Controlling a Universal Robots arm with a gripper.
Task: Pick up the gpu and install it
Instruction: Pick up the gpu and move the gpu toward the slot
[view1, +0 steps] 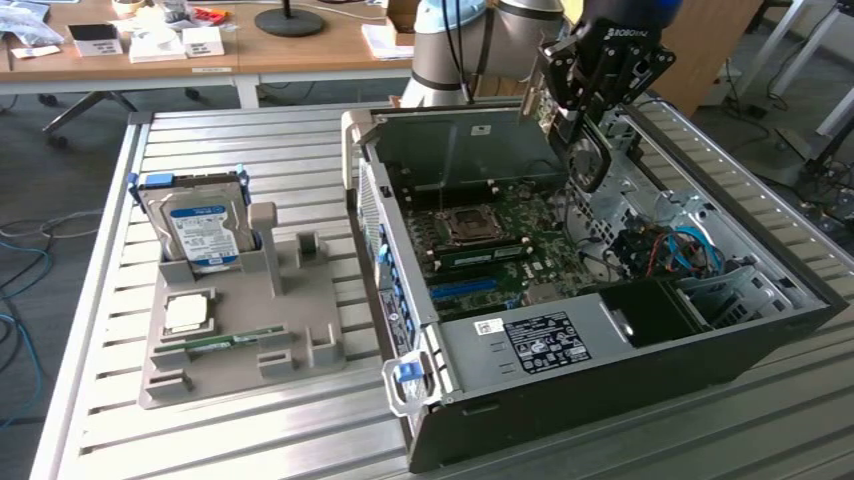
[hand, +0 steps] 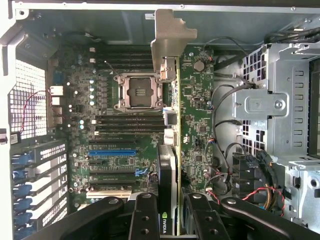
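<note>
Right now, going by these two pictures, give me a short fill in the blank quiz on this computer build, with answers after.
1. The hand grips the ___ over the open computer case.
2. The hard drive stands on the exterior view's ___ of the case.
3. One long motherboard slot is coloured ___.
Missing words: gpu; left; blue.
</note>
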